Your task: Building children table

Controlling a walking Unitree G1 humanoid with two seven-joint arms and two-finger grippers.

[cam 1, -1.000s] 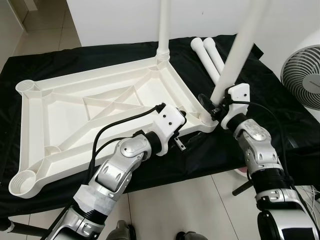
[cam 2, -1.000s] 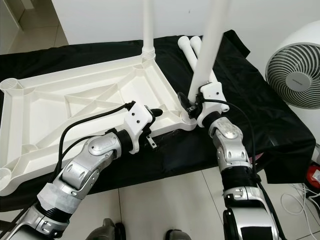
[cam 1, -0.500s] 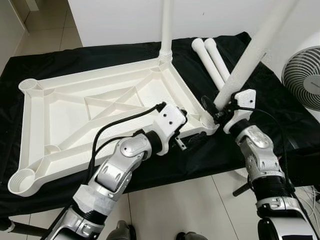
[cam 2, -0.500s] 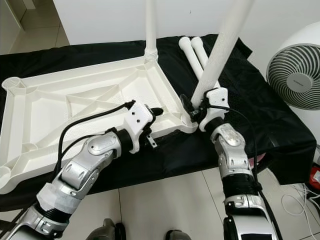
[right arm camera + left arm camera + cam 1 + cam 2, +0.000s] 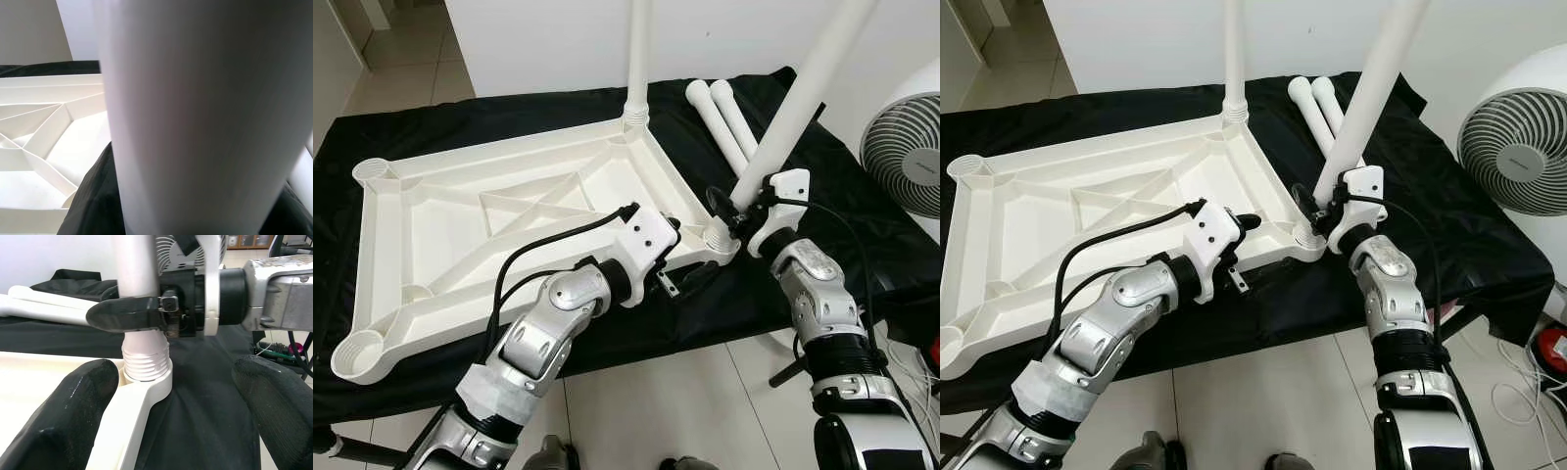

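A white table top [image 5: 440, 225] lies upside down on a black cloth. One white leg [image 5: 637, 49] stands upright in its far right corner. My right gripper [image 5: 736, 204] is shut on a second leg [image 5: 798, 98], low on its shaft; that leg leans right. Its threaded end [image 5: 145, 364] sits in the near right corner socket [image 5: 720, 238], with threads still showing. My left gripper [image 5: 690, 264] is open beside that corner, one finger [image 5: 73, 411] over the frame and the other over the cloth. Two loose legs [image 5: 726, 117] lie at the back right.
A white fan [image 5: 901, 147] stands close to the right arm, off the cloth's right edge. Empty sockets [image 5: 374, 171] mark the top's left corners. The cloth's front edge drops to a tiled floor [image 5: 656, 401]. Cables and a red thing [image 5: 1552, 348] lie at right.
The held leg leaned further to the right half a second ago and now stands more upright again. The left gripper has stayed by the corner. The camera shifted slightly.
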